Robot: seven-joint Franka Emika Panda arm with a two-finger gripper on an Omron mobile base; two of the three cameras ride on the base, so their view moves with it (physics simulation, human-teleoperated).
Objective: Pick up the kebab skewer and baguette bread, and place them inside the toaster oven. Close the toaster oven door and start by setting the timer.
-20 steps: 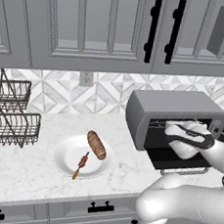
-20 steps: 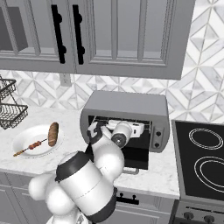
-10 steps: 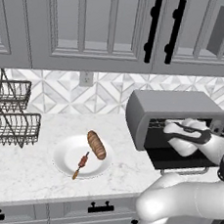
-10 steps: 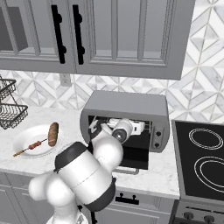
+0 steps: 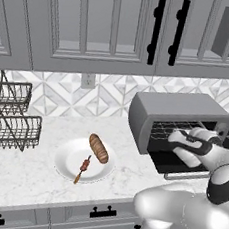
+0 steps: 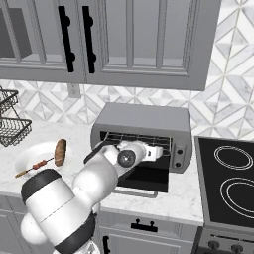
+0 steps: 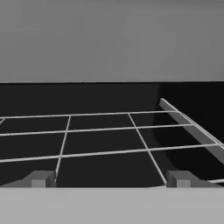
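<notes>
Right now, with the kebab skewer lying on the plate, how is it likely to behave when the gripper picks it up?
The kebab skewer looks thin and stiff, probably light. Its stick is narrow, so a grip there may let it pivot; the chunks look easier. It lies flat on the plate, apart from the baguette bread, so rolling seems unlikely.

White robot arm reaching forward, jaws spread wide and empty.

The arm rises from its base, bends at a dark elbow joint and stretches level. In the hand view the gripper [image 7: 109, 179] shows two small fingertips [image 7: 40, 179] far apart, nothing held between them.
</notes>
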